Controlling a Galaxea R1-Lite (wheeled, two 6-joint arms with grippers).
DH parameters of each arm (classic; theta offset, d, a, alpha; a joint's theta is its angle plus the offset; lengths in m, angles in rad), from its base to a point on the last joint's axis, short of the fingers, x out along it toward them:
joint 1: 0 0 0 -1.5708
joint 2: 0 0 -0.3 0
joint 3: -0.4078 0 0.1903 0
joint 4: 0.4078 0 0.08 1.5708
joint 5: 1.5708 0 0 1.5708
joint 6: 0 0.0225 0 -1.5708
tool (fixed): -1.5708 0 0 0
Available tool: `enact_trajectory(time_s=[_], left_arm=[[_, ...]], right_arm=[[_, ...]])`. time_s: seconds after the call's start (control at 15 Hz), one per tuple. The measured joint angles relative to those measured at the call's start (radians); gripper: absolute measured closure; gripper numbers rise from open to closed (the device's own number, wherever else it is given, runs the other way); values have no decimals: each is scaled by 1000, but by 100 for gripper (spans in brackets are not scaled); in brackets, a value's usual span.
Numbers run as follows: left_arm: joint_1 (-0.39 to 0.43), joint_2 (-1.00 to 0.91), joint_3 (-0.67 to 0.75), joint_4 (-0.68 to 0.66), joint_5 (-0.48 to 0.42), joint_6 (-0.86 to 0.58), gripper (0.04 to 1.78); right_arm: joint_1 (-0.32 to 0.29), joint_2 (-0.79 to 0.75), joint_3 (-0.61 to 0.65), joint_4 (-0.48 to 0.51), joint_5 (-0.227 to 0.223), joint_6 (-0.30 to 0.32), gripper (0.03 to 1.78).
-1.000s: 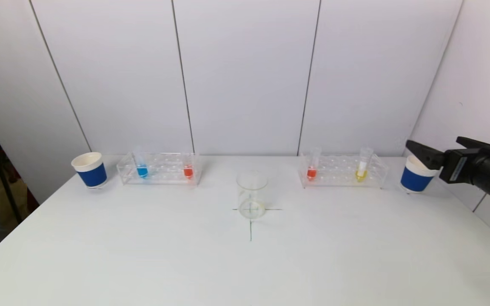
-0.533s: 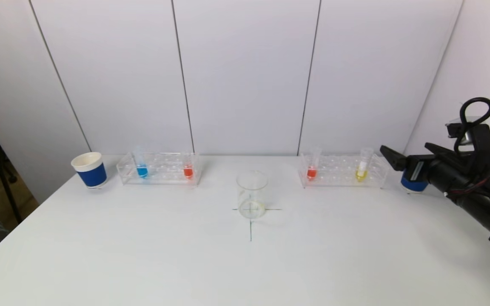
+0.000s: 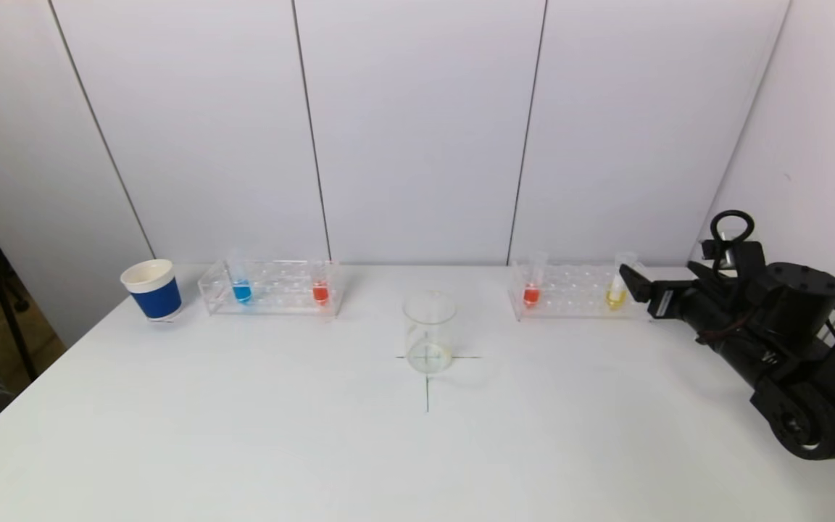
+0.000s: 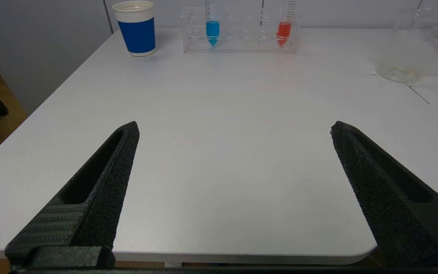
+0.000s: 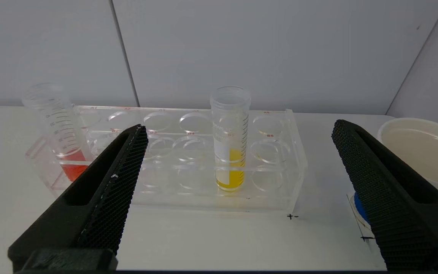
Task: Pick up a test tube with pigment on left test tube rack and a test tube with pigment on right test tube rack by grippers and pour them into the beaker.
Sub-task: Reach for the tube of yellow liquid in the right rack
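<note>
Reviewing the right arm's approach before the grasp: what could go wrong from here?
1. The right gripper is open and lined up on the yellow tube; a finger could clip the right rack and shove it.
2. The paper cup sits close by the outer finger and could get bumped.
3. The tube has no cap, so a tilt could spill pigment.

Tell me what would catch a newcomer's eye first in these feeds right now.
Most striking is the black right gripper, open, reaching in from the right toward the yellow test tube standing upright in the right test tube rack. Next come the colours: a blue tube and an orange tube in the left test tube rack. Between the racks stands the clear beaker on a marked cross.
</note>
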Motion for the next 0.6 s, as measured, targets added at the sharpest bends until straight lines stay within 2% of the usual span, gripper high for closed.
enact_trajectory(time_s=[0.6], left_arm=[[0, 0, 0, 0, 0, 0, 6]], right_arm=[[-6, 146, -134, 0, -4, 4, 5]])
